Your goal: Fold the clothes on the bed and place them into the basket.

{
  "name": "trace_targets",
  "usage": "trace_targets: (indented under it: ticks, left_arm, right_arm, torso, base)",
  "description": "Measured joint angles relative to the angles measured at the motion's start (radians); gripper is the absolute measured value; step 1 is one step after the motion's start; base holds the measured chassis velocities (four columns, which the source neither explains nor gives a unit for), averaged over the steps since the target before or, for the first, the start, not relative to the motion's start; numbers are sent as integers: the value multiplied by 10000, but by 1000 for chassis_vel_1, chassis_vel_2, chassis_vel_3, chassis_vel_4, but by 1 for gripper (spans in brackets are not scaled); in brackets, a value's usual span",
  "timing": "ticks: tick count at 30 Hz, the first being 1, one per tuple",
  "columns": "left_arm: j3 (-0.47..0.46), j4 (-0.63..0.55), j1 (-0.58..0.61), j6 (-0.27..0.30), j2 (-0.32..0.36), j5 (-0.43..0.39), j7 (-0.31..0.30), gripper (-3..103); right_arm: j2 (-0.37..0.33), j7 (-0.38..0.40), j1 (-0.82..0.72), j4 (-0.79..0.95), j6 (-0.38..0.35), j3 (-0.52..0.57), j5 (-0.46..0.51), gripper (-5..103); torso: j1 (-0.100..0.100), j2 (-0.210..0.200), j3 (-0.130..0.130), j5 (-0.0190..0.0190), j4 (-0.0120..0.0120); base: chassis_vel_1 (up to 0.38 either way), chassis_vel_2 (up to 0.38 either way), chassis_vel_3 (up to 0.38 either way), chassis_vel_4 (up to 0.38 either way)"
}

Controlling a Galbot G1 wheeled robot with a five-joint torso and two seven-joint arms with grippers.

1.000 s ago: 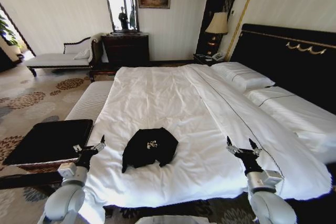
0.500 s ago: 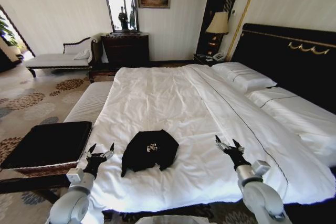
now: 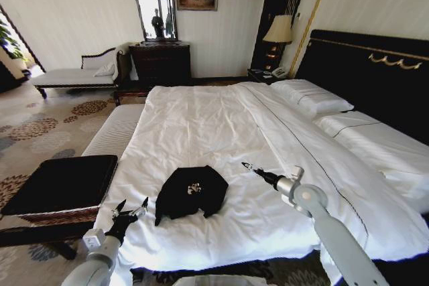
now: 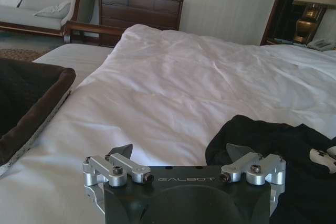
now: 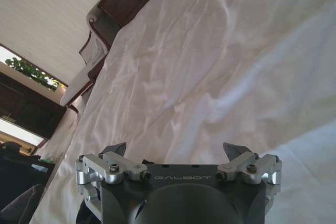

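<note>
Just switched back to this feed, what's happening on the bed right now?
Nothing is held yet. The black T-shirt lies bunched on the white bed, near its foot. The right gripper is open, reaching over the duvet toward the shirt's right side. The left gripper is open at the bed's left edge, beside the shirt. The basket stands on the floor to the left.

Bright daylight w/ glare on white duvet (image 3: 201, 125); head view bends at edges.

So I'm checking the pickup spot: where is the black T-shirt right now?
In the head view the black T-shirt lies bunched on the white duvet near the bed's foot end, between the left tool and the right tool, right of the basket.
</note>
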Motion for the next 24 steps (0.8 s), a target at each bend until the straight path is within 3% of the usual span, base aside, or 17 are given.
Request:
trace_targets:
  ticks: [4, 12, 21, 24]
  left_arm:
    - [69, -67, -1, -2, -57, 129, -64, 100]
    - [-10, -34, -4, 3, 18, 89, -131, 100]
    - [44, -37, -49, 43, 11, 26, -215, 100]
    - [41, -47, 5, 48, 6, 39, -223, 100]
  right_arm:
    - [583, -23, 1095, -1493, -188, -1134, -269, 100]
    - [1668, -220, 2185, -2997, -87, -1760, -652, 100]
    - [1928, -637, 2573, -3438, -491, -2310, -955, 103]
    - [1931, -763, 2590, -3675, -517, -2421, -1167, 100]
  torso:
    - [2, 0, 0, 0, 0]
    - [2, 0, 0, -2, 4]
    - [1, 0, -1, -2, 2]
    - [2, -1, 0, -2, 1]
  base:
    - [0, 0, 0, 0]
    - [0, 0, 0, 0]
    - [0, 0, 0, 0]
    - [0, 0, 0, 0]
